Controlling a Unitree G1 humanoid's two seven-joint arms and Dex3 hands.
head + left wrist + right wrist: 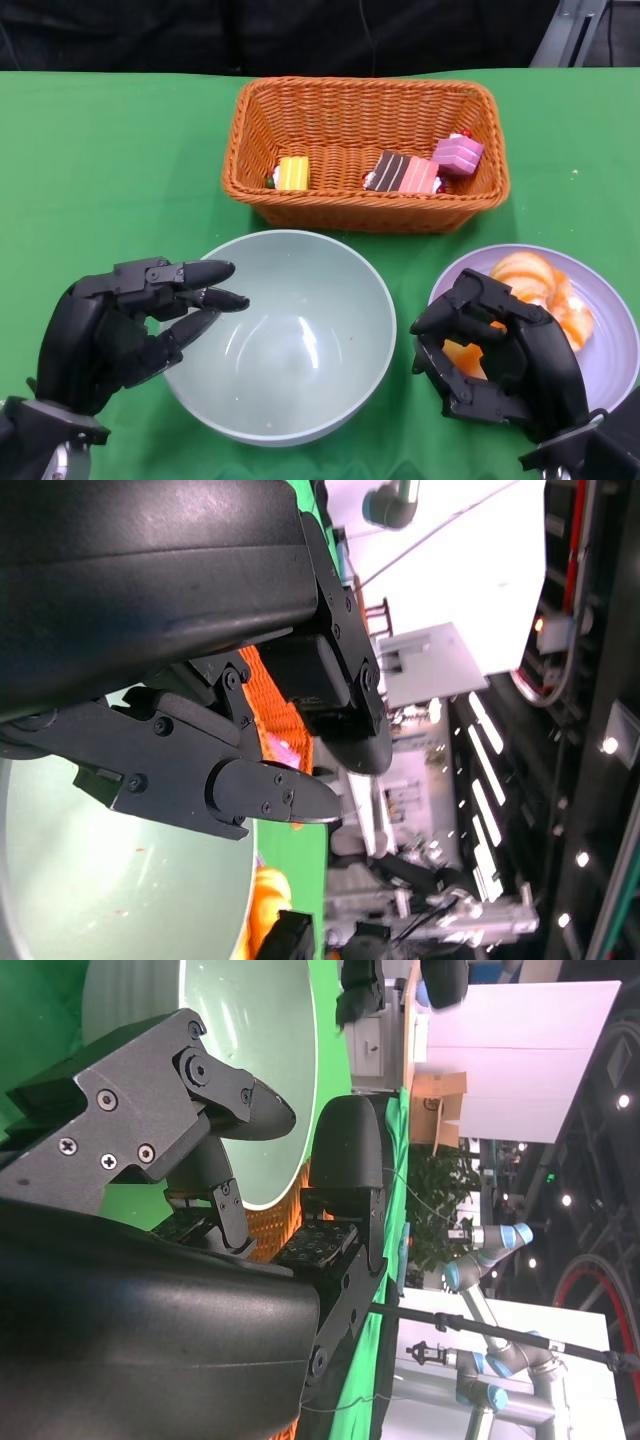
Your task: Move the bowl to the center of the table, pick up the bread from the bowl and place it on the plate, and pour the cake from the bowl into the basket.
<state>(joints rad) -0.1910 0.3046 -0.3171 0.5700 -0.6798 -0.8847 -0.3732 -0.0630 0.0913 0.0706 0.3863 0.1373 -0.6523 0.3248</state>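
The bowl [280, 335] sits empty at centre; cakes [405, 172] lie in the basket [365, 150] at twelve o'clock, bread [540, 290] on the plate [610, 345]. Left hand [120, 330] is spread, right hand [495, 350] curled empty; withdrawing carelessly might nudge bowl or plate.

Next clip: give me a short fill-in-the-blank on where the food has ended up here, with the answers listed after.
1. The pale green bowl in front of the robot is ____.
2. The four cake pieces lie inside the ____.
3. The orange bread lies on the ____ plate.
4. The left hand is at the bowl's rim, and the right hand is over the near edge of the ____.

Missing words: empty; basket; purple; plate
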